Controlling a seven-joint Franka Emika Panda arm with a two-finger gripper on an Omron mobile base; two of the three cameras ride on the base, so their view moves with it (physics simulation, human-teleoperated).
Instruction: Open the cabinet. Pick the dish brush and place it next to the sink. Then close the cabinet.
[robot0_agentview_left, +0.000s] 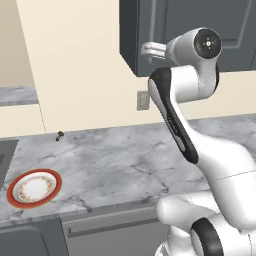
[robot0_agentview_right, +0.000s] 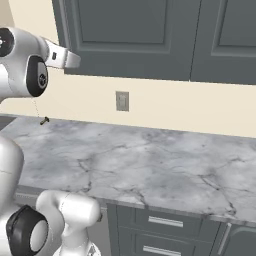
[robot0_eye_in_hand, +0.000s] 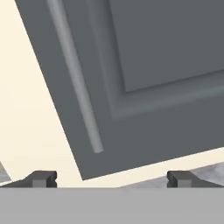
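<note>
Cabinet (robot0_eye_in_hand: 166, 52) door shut, contents hidden. Gripper (robot0_eye_in_hand: 111, 179) jaws wide, empty, facing door near bar handle (robot0_eye_in_hand: 74, 78). Plate (robot0_agentview_left: 34, 187) empty, beside sink (robot0_agentview_left: 5, 155) on counter (robot0_agentview_left: 125, 160).

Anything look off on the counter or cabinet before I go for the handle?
Nothing stands out. The cabinet door is shut and square, the plate sits flat on the counter, and the end effector is open facing the door handle.

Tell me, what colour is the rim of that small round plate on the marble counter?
Red, around a white centre on the small round plate; the left base view shows it best.
</note>
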